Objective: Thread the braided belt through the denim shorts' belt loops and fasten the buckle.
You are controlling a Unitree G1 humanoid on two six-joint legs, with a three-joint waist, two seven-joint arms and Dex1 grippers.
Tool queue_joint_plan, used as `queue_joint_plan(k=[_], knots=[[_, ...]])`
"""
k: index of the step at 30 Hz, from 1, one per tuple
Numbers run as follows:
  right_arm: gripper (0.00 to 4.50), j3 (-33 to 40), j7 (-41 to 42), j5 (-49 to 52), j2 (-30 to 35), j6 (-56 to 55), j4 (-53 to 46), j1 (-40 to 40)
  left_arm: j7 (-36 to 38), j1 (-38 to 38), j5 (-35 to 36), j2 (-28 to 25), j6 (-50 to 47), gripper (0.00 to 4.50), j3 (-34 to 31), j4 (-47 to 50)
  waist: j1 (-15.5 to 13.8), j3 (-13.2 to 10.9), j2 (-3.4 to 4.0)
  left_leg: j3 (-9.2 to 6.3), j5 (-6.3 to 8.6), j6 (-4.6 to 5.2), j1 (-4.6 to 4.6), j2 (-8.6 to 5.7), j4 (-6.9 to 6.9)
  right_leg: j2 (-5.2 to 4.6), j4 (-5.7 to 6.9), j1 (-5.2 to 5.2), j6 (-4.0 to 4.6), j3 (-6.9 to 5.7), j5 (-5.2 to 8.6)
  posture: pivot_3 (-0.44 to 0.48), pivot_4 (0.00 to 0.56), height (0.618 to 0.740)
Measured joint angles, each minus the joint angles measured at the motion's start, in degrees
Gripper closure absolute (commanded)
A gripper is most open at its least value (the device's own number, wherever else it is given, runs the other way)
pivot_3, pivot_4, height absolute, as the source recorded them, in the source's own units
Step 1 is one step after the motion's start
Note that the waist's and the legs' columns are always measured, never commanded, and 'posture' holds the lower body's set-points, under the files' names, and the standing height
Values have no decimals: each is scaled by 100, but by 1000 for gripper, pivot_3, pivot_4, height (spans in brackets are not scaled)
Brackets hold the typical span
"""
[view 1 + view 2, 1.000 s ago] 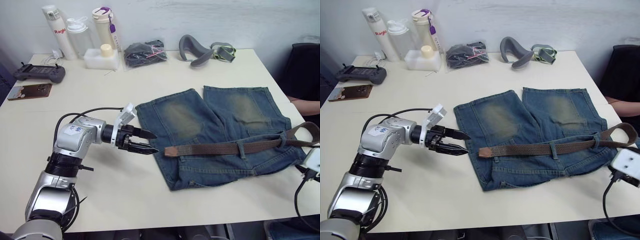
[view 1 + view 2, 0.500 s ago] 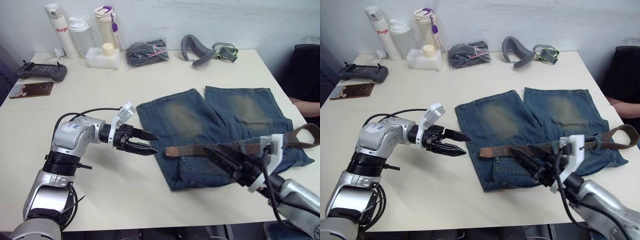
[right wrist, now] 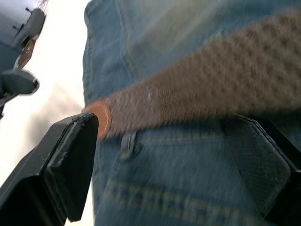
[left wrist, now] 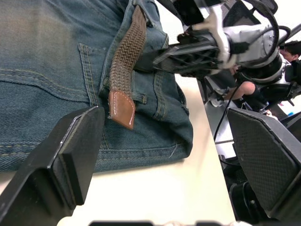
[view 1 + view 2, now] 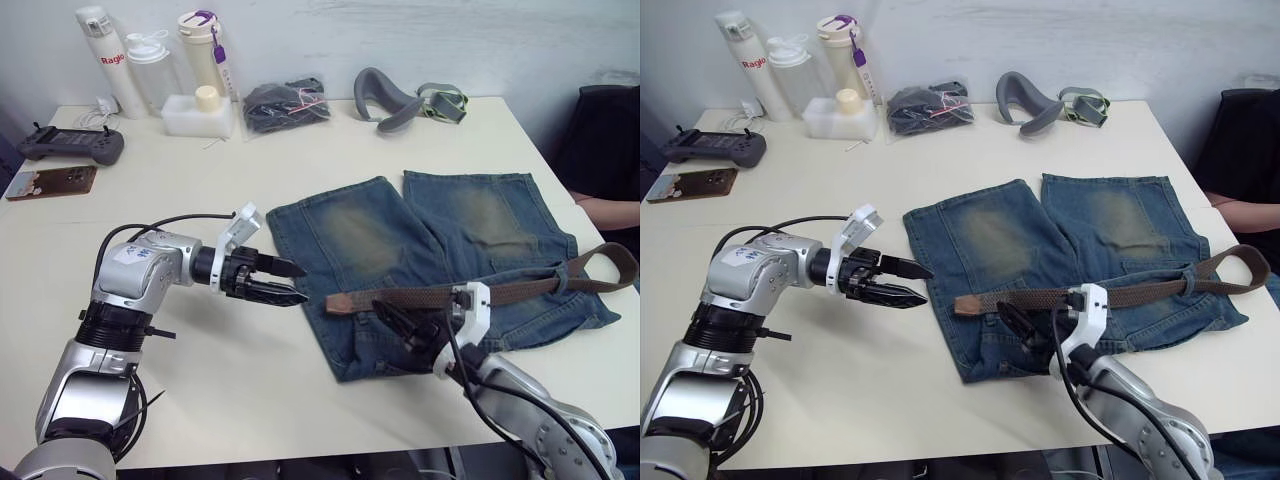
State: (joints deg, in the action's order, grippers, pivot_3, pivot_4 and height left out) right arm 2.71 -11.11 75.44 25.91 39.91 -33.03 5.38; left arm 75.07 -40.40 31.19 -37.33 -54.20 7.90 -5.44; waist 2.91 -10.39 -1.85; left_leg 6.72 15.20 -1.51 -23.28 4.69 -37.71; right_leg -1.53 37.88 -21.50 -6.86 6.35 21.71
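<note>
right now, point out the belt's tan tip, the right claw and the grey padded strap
belt's tan tip [image 4: 122, 109], left wrist view, on the leather end
right claw [image 5: 393, 318], left eye view, between its fingertips
grey padded strap [image 5: 383, 97], left eye view, on its curved pad

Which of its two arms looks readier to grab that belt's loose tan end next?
Probably the right. Its gripper hovers open over the denim shorts, right beside the braided belt near the tan end. The left gripper is open too, but off the cloth.
</note>
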Motion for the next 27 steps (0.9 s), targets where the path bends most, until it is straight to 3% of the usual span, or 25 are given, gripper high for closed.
queue_joint_plan(k=[6, 7, 10, 16, 21, 27], knots=[[47, -28, 300, -353, -358, 4, 339, -285, -117, 0, 74, -1, -98, 0, -60, 20, 16, 1, -2, 0, 0, -1, 1, -1, -2, 1, 2, 2, 0, -1, 0, 0, 150, 740], [275, -43, 331, -373, -449, 9, 408, -355, -128, -1, 73, -1, -94, 0, -60, 17, 16, 1, -1, 0, 0, -1, 1, -1, -1, 1, 3, 1, 0, 0, 0, 0, 150, 740], [1333, -95, 402, -403, -640, 55, 545, -468, -158, -3, 67, -2, -64, 0, -59, 11, 27, 1, -1, 1, -1, -1, 1, 0, 5, 2, 2, -3, 0, 0, 0, 0, 150, 740], [4314, -127, 436, -259, -855, 242, 641, -468, -213, -36, -15, -32, 27, 0, -54, -77, 30, 0, 0, 4, -2, -4, 1, 0, 13, 0, 1, -7, 3, 0, 2, 0, 150, 740], [4423, 261, 400, 182, -701, 285, 601, -388, -238, -69, -57, -69, 72, 0, -41, -188, 26, 0, 0, 4, -2, -4, 0, 1, 12, -3, 0, -6, 3, 0, 1, 0, 150, 740], [4423, 1342, 161, 1234, 191, 275, 333, -290, -242, -83, -123, -73, 184, 0, -2, -219, 13, -2, 2, 3, -2, -1, 1, -1, 15, -4, -5, -2, 0, 1, 0, 0, 150, 740]])
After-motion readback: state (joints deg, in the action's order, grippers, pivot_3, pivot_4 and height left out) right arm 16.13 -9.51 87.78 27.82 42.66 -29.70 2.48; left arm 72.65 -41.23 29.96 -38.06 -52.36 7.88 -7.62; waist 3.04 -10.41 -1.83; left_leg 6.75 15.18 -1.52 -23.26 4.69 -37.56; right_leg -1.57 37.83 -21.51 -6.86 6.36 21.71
